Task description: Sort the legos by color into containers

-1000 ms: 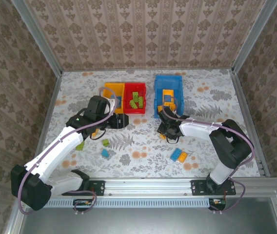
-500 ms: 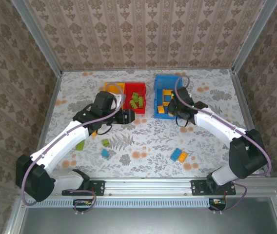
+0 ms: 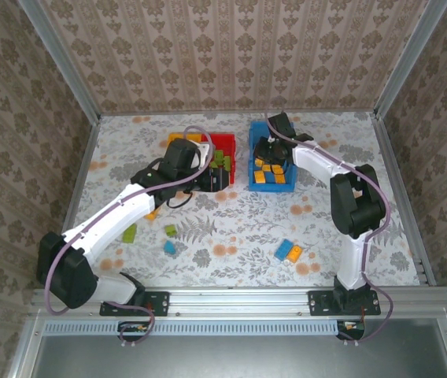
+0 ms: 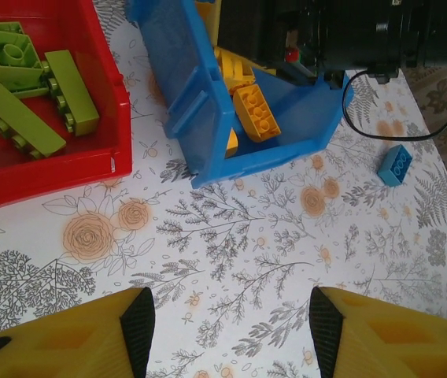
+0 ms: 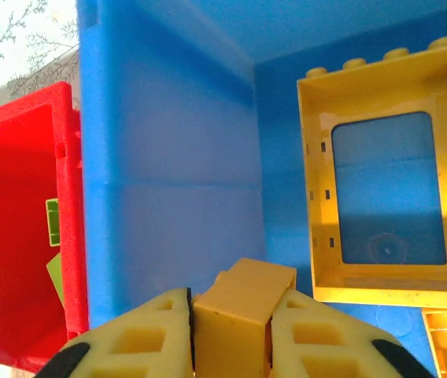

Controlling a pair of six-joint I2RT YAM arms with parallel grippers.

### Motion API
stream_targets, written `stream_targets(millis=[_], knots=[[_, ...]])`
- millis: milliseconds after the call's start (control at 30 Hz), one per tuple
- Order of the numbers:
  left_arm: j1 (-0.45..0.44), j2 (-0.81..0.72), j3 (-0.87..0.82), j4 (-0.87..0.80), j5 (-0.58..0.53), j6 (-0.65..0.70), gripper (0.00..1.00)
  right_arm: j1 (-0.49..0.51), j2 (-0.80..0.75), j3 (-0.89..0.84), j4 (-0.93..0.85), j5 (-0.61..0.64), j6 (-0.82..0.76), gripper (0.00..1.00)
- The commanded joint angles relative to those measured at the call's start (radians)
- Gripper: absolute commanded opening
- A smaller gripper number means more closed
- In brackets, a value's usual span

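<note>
My right gripper (image 3: 265, 154) hangs over the blue bin (image 3: 271, 126), shut on an orange-yellow brick (image 5: 243, 315). Inside the blue bin (image 5: 168, 157) lie a yellow window-frame brick (image 5: 318, 197) and more orange bricks (image 4: 255, 114). My left gripper (image 4: 231, 331) is open and holds nothing, over the floral table just in front of the red bin (image 4: 66, 169). That gripper (image 3: 216, 179) sits at the red bin's (image 3: 225, 139) near edge. Lime green bricks (image 4: 19, 118) lie in the red bin. The yellow-orange bin (image 3: 186, 139) is mostly hidden by the left arm.
Loose bricks lie on the table: a green one (image 3: 129, 233), another green (image 3: 171, 231), a blue one (image 3: 169, 247), and a blue (image 3: 284, 250) and orange (image 3: 295, 253) pair near the front. Patterned walls close in the table on three sides.
The right arm lifted from the table in front of the blue bin and swung back over it, carrying the orange brick. The left gripper slid right, toward the red bin's front.
</note>
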Motion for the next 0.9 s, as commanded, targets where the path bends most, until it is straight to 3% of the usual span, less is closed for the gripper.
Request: stream_targets(millis=[0,200,533,733,867], knots=[[-0.010,-0.009,0.036,0.008,-0.020,-0.017,0.57,-0.019,-0.002,-0.007,0.016,-0.074,0.014,0.35],[-0.012,-0.020,0.030,-0.006,-0.030,-0.019,0.57,-0.025,-0.026,-0.023,0.008,-0.088,0.010,0.52],[-0.013,-0.046,0.025,-0.066,-0.080,-0.021,0.57,-0.031,-0.150,-0.062,-0.013,-0.065,-0.023,0.54],[-0.006,-0.115,-0.014,-0.296,-0.197,-0.065,0.58,0.019,-0.308,-0.117,-0.039,-0.036,-0.178,0.55],[-0.003,-0.218,-0.127,-0.496,-0.268,-0.105,0.60,0.139,-0.460,-0.311,0.134,-0.159,-0.348,0.63]])
